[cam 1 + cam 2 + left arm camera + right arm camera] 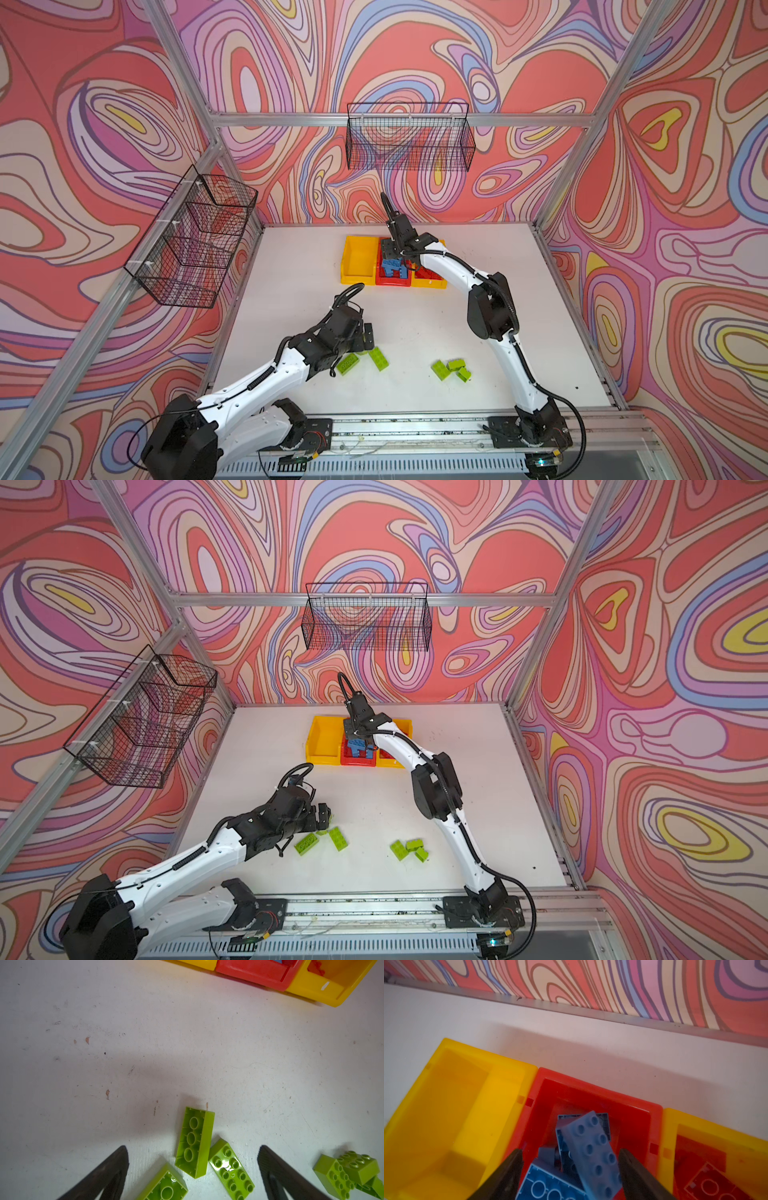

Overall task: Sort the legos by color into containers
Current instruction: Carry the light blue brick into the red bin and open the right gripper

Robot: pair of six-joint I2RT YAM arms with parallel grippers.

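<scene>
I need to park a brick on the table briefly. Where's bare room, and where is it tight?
Widest bare patch: the table between the red bin and the green bricks. Also bare: left of the empty yellow bin, out to the table's edge. Tight: the red bin under the right gripper, and the green bricks by the left gripper.
</scene>
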